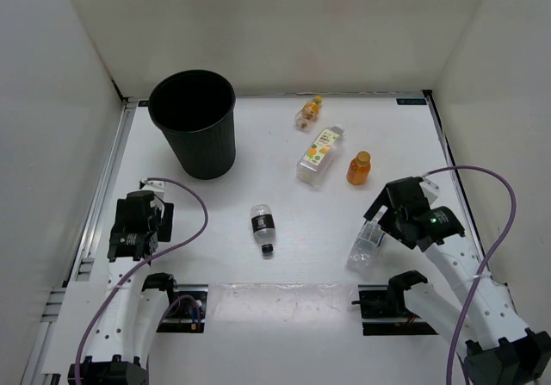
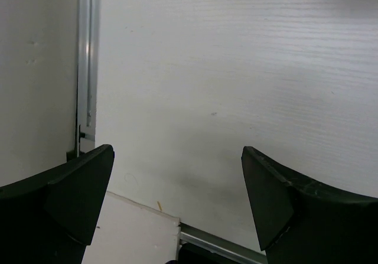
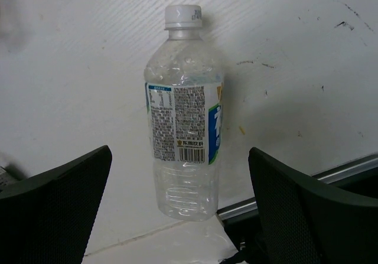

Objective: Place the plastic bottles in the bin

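Note:
The black ribbed bin stands at the back left. A clear water bottle lies on the table at the front right. In the right wrist view this bottle has a white cap and a blue-and-white label. Its base lies between the jaws of my open right gripper, which hovers just over it. A clear bottle with a dark label and cap lies mid-table. A white-and-orange labelled bottle and two orange-liquid bottles sit at the back right. My left gripper is open and empty over bare table.
White walls enclose the table on three sides. A metal rail runs along the left edge. The arm bases, their cables and a clear plate sit at the near edge.

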You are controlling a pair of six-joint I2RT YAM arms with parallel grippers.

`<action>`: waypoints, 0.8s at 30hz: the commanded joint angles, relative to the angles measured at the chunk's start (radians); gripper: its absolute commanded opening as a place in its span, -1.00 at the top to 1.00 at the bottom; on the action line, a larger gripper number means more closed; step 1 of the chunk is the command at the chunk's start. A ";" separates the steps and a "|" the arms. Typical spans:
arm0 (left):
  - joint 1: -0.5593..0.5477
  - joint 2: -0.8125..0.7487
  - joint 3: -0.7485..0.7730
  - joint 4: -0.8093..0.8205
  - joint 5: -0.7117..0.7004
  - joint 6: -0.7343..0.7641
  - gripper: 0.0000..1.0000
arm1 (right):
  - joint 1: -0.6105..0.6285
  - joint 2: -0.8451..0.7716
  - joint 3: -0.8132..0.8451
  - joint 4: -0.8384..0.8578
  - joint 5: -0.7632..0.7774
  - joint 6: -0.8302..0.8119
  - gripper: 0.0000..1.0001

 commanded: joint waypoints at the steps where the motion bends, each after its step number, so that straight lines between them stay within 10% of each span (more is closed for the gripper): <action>1: -0.012 -0.001 0.042 0.035 -0.174 -0.147 -1.00 | 0.002 0.036 -0.012 0.015 -0.049 -0.053 -1.00; 24: -0.012 -0.011 0.031 0.026 -0.143 -0.094 -1.00 | 0.002 0.368 -0.041 0.127 -0.075 -0.044 -1.00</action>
